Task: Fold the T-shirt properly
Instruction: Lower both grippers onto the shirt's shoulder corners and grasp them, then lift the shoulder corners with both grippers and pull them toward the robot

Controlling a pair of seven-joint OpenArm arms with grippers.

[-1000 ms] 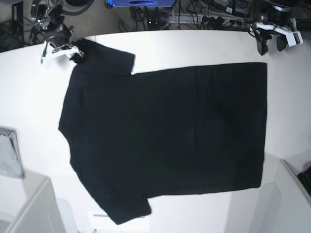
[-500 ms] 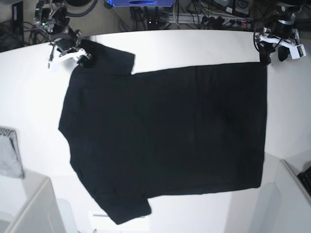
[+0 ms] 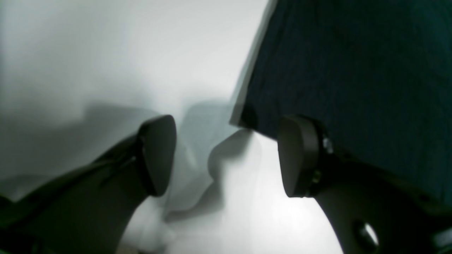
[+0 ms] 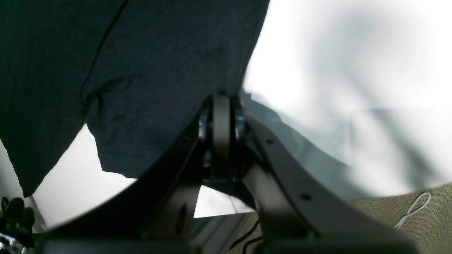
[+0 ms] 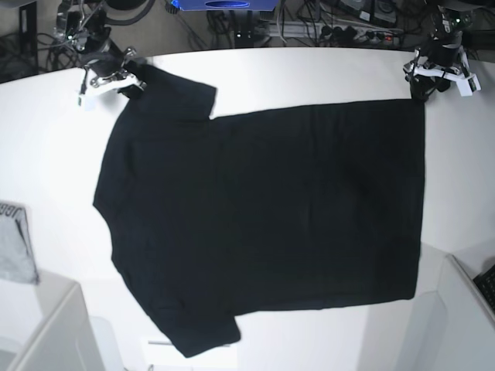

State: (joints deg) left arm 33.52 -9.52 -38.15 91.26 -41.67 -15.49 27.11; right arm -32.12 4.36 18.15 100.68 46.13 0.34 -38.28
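The black T-shirt lies spread flat on the white table, plain side up, sleeves to the left and hem to the right. My right gripper is at the far sleeve. In the right wrist view the gripper is shut on the edge of that sleeve. My left gripper is at the far hem corner. In the left wrist view the gripper is open, with the shirt's corner just ahead of the gap. One finger is over the cloth.
A small grey item with lettering lies at the left edge. White boxes stand at the front left and front right. Cables and power strips lie beyond the table's far edge.
My left gripper has come down and in to the far hem corner. My right gripper has shut on the sleeve tip.
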